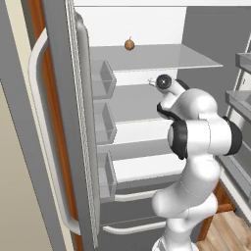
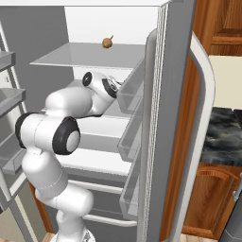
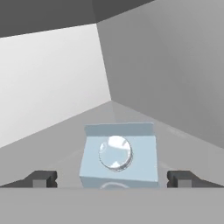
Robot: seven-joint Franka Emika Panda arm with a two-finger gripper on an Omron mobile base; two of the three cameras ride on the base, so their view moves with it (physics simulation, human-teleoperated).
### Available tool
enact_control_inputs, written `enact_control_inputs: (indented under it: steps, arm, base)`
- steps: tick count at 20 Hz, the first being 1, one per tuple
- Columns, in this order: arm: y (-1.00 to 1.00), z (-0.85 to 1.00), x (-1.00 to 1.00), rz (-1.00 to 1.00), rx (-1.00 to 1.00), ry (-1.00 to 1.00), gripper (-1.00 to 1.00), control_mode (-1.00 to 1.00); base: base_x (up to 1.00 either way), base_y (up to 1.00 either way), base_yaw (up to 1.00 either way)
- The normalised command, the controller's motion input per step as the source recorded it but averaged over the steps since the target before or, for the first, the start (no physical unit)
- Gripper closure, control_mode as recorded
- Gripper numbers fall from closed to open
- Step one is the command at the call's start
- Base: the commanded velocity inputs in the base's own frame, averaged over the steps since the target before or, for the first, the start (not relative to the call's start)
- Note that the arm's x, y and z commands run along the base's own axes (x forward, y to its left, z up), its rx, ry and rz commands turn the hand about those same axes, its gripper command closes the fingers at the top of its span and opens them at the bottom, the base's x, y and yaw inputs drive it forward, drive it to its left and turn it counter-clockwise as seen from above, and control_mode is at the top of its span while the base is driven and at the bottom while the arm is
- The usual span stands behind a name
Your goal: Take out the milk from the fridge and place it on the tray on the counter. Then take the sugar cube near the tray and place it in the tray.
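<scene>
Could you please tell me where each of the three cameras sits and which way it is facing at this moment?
Left base view: behind the arm on its left, looking forward into the open fridge; the white arm rises at lower right.
Right base view: behind on the right, facing the same fridge shelves, counter at right; arm at lower left.
Hand view: on the hand, looking along the open gripper at the milk on a shelf; both finger tips flank it.
Shared: both base views show the small brown round thing on the top shelf.
</scene>
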Motion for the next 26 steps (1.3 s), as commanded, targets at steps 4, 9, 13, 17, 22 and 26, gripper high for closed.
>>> enact_control_inputs:
  steps: [4, 9, 13, 17, 22, 26]
  arm:
    - [-0.01, -0.06, 0.15, 0.00, 0.00, 0.00, -1.00, -1.00]
    - [-0.33, -0.10, 0.01, 0.00, 0.02, 0.00, -1.00, -1.00]
    - [-0.26, -0.11, 0.01, 0.00, 0.01, 0.00, -1.00, -1.00]
    - [-0.01, -0.23, 0.06, 0.00, 0.00, 0.00, 1.00, -1.00]
    - [-0.05, -0.17, 0.01, 0.00, 0.00, 0.00, 1.00, -1.00]
    - [-0.01, 0.00, -0.44, -0.02, 0.01, -0.06, 1.00, -1.00]
  base:
    - [0.00, 0.00, 0.00]
    - [0.00, 0.00, 0.00]
    - [0.00, 0.00, 0.00]
    - [0.00, 0.00, 0.00]
    - [0.00, 0.00, 0.00]
    - [0.00, 0.00, 0.00]
